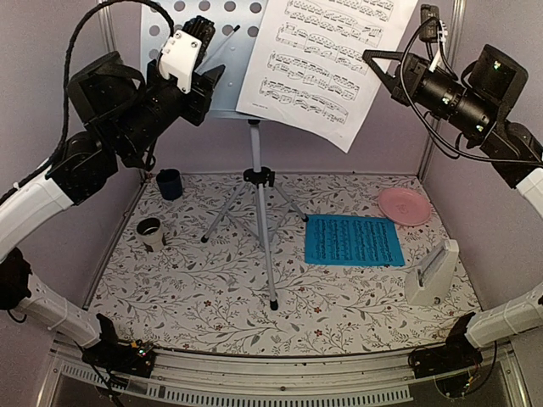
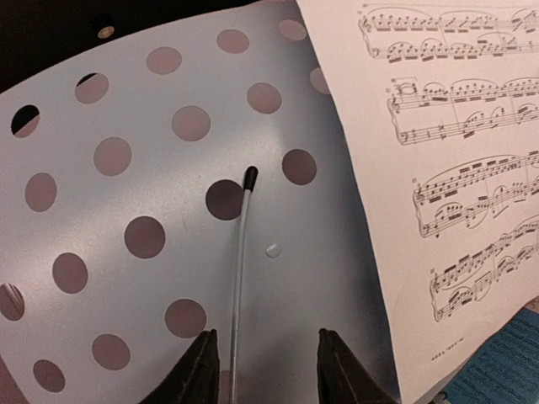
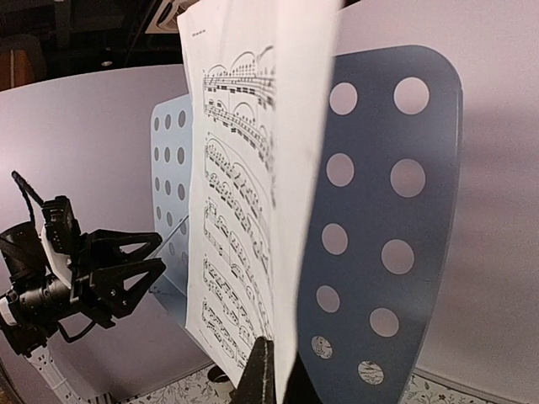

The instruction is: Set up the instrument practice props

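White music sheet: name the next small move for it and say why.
Probably the right pincer, shut on the edge of the white music sheet, should turn it level so its bottom edge sits on the ledge of the perforated tray. The sheet hangs crooked, one lower corner well below the ledge, so letting go now would likely drop it.

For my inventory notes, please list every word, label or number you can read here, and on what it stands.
No readable words.
The white music sheet: only notes; the tiny line at its bottom is too small.
The blue music sheet: marks too small to read.
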`<act>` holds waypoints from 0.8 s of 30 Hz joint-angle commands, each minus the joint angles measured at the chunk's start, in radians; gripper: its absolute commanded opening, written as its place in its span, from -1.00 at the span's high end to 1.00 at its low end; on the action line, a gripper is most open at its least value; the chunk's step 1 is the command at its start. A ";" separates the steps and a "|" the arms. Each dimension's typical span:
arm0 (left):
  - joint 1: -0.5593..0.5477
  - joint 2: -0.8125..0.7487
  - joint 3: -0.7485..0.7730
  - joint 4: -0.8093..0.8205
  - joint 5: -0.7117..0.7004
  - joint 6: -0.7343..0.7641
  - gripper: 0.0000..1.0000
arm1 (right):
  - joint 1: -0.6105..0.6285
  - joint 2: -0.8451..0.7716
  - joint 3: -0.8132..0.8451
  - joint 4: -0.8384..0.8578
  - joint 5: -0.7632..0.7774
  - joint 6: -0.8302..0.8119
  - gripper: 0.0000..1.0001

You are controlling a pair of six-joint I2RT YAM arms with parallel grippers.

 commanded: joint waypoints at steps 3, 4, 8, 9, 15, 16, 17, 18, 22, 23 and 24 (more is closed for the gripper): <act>0.026 0.031 0.039 -0.009 -0.010 0.059 0.22 | -0.007 0.032 0.057 0.006 0.013 -0.014 1.00; 0.029 0.031 0.039 0.000 -0.013 0.068 0.23 | -0.008 0.036 0.060 0.006 0.013 -0.016 1.00; 0.033 0.031 0.037 0.034 -0.042 0.111 0.32 | -0.007 0.048 0.067 0.004 0.013 -0.023 1.00; 0.034 0.030 0.036 0.038 -0.042 0.115 0.35 | -0.008 0.051 0.067 0.004 0.014 -0.024 1.00; 0.054 0.027 0.025 0.045 -0.047 0.131 0.52 | -0.008 0.069 0.084 0.004 0.024 -0.030 1.00; 0.055 0.025 0.025 0.047 -0.052 0.135 0.51 | -0.008 0.071 0.092 0.004 0.027 -0.032 1.00; 0.058 0.023 0.023 0.049 -0.050 0.134 0.50 | -0.008 0.075 0.097 0.004 0.030 -0.035 1.00; 0.060 0.020 0.021 0.051 -0.047 0.132 0.51 | -0.008 0.077 0.106 0.004 0.032 -0.038 1.00; 0.068 0.013 0.014 0.061 -0.039 0.127 0.61 | -0.008 0.098 0.131 0.006 0.034 -0.044 1.00; 0.069 0.012 0.013 0.064 -0.037 0.126 0.64 | -0.008 0.104 0.137 0.006 0.034 -0.048 1.00; 0.070 0.011 0.010 0.070 -0.031 0.126 0.66 | -0.007 0.109 0.142 0.007 0.034 -0.052 1.00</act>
